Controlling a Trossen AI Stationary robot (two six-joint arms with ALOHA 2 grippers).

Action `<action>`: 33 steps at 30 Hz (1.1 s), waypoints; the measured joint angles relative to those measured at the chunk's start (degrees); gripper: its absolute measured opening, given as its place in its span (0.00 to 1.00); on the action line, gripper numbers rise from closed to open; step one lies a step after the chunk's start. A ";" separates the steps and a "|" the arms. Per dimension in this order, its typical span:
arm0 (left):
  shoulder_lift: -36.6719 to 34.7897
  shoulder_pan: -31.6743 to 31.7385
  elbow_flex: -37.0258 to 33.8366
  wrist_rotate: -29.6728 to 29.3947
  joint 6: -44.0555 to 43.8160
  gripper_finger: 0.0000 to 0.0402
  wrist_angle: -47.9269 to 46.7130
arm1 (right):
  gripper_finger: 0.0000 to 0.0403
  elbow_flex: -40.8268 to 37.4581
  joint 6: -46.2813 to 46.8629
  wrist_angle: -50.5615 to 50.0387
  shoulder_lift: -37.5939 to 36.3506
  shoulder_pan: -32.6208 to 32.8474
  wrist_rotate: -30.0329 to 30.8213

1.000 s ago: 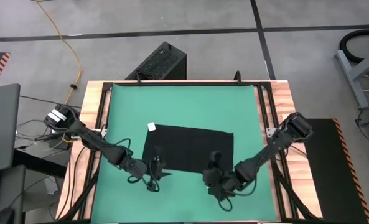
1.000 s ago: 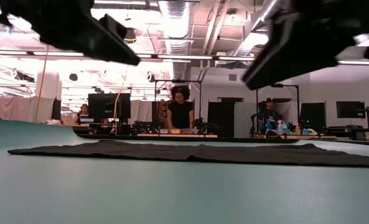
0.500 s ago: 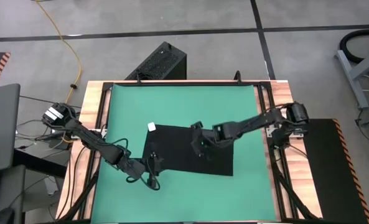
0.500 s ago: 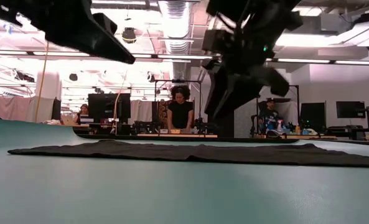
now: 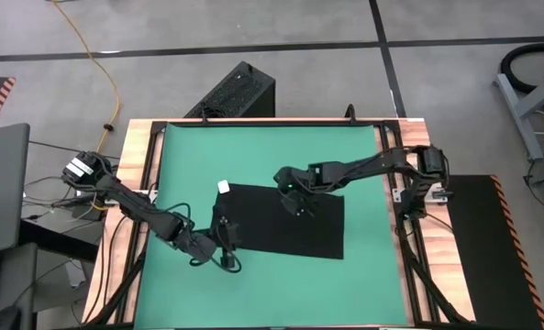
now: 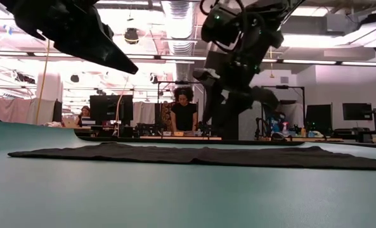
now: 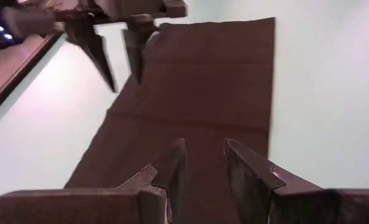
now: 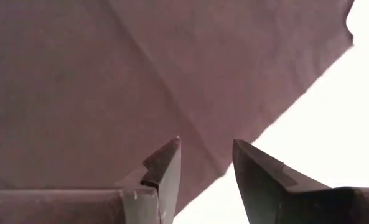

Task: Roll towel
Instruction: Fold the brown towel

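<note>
a: any writing to read?

b: none legible. the towel's (image 5: 276, 218) white tag (image 5: 223, 187) is showing no text.

a: where are the end effectors hanging?

b: the right end effector (image 5: 299, 203) is hovering released, fingers parted, with the towel lying flat right beneath it on the green surface (image 5: 262, 151). the left end effector (image 5: 224, 235) is also gaping empty, the towel's near edge just below and ahead.

a: and the room?

b: a person (image 6: 183, 111) is standing behind benches; a black ribbed box (image 5: 235, 90) is sitting on the floor beyond the surface.

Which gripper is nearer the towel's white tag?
Left. The left gripper sits at the towel's left edge, just below the white tag; the right gripper hovers farther across the cloth.
</note>
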 joint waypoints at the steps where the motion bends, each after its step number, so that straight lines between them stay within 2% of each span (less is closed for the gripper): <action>1: 0.00 0.31 -0.06 -0.02 -0.02 0.25 0.10 | 0.41 0.66 -0.97 0.00 0.82 -0.05 -0.24; 12: 0.00 1.55 -0.20 0.35 -1.29 0.25 -1.47 | 0.41 8.33 -9.05 -7.34 9.69 -0.29 0.10; 25: 0.00 1.55 -0.20 0.39 -1.38 0.25 -1.80 | 0.41 11.43 -14.73 -11.42 9.86 -1.19 0.19; 33: 0.00 1.59 -0.20 -0.76 -1.51 0.25 -1.78 | 0.41 11.55 -15.85 -11.06 13.06 -1.86 -0.01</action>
